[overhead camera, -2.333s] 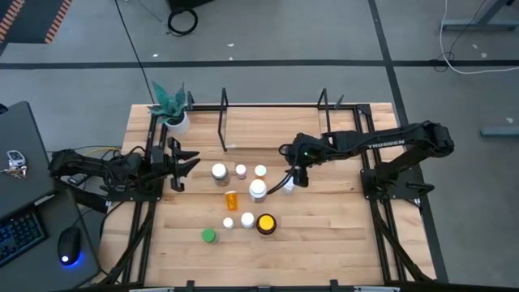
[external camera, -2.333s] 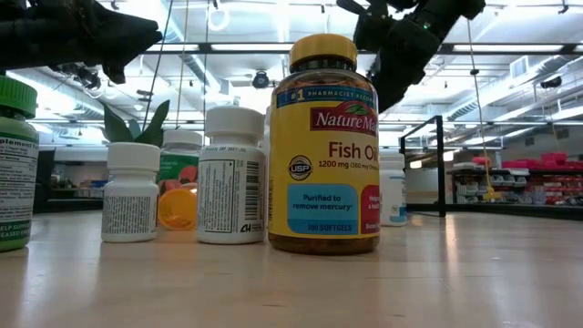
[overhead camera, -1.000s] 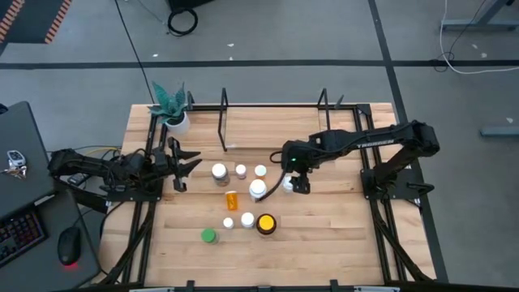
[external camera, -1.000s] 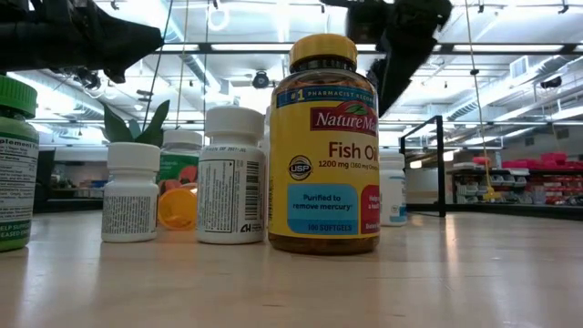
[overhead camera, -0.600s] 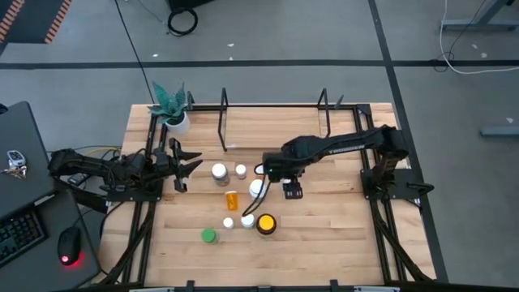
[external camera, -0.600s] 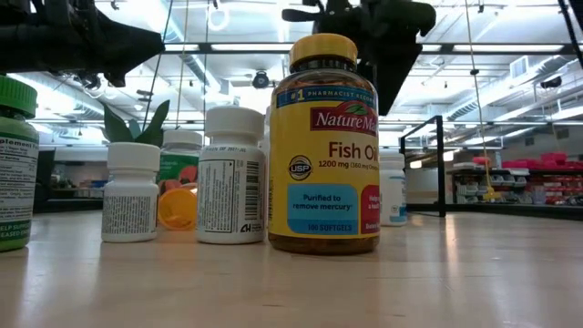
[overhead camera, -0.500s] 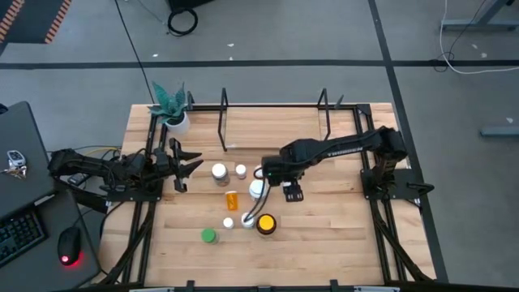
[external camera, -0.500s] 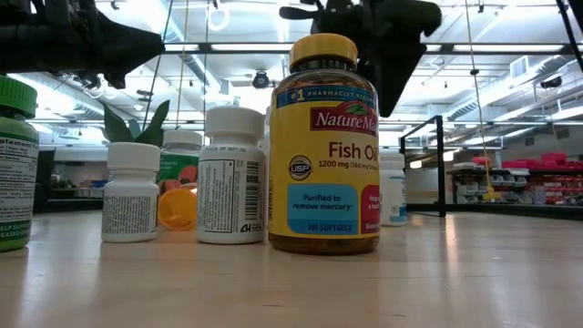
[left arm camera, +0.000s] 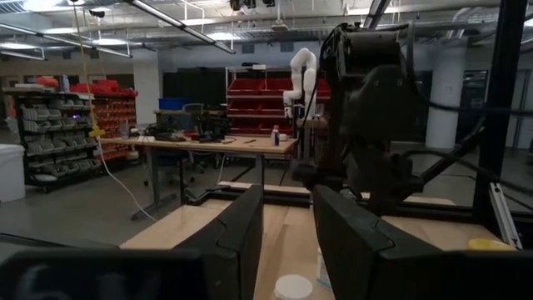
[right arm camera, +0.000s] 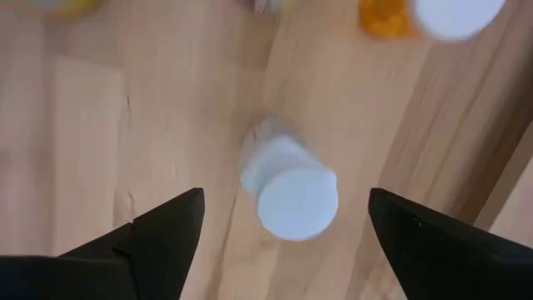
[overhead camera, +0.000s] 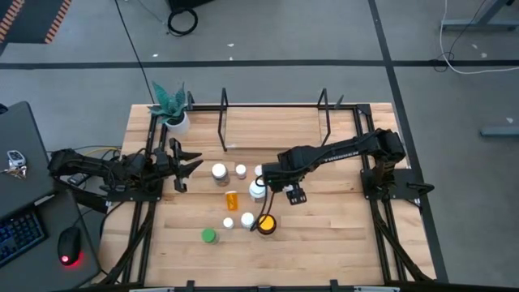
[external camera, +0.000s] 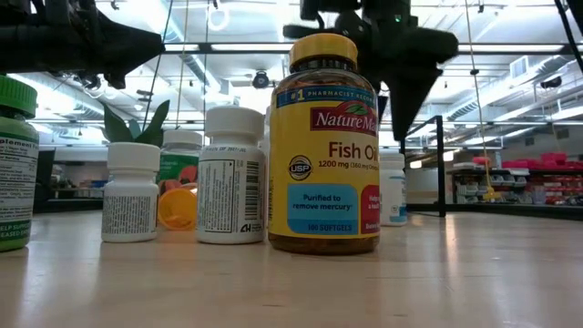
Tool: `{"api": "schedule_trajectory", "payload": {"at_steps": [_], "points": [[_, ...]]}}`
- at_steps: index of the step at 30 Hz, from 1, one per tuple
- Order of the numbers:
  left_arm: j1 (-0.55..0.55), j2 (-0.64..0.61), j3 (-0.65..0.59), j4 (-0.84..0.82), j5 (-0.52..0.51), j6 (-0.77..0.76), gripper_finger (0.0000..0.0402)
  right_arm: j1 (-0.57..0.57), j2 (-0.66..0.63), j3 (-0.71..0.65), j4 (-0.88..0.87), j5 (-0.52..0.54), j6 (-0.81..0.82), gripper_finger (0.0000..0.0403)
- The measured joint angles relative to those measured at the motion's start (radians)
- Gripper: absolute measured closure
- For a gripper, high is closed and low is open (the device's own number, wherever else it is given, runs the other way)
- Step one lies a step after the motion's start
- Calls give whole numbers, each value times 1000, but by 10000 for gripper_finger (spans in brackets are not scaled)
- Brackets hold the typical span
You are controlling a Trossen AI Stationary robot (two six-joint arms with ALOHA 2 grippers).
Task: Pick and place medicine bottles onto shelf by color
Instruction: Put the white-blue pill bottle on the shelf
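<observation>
White-capped medicine bottle (right arm camera: 289,190) stands upright directly beneath the downward-pointing right gripper (right arm camera: 283,221), whose fingers are spread wide and hold nothing.

A white pot with a green plant (overhead camera: 173,113) is seen at the far left corner of the wooden tabletop (overhead camera: 324,243). Beyond the tabletop's left edge, a keyboard (overhead camera: 18,238), a mouse (overhead camera: 71,246) and a dark laptop (overhead camera: 16,158) are placed on a separate desk
</observation>
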Motion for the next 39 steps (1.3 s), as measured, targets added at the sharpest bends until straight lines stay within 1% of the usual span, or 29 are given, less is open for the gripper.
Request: {"api": "schedule_trajectory", "payload": {"at_steps": [5,9,19,24,28,34,39], "points": [[0,0,0,-4,0,1,280,1,-2,-25,33,0,-62,72],[0,0,0,-4,0,1,283,0,-2,-72,60,0,-135,79],[0,0,0,-5,0,1,279,-4,-2,-141,132,0,-304,83],[0,0,0,-5,0,1,284,-22,-2,-163,162,0,-359,83],[0,0,0,-6,0,2,284,-34,-2,-175,183,0,-362,86],[0,0,0,-6,0,2,278,-38,-2,-188,192,-6,-362,116],[0,0,0,-6,0,2,283,-38,-2,-200,198,-8,-362,145]]}}
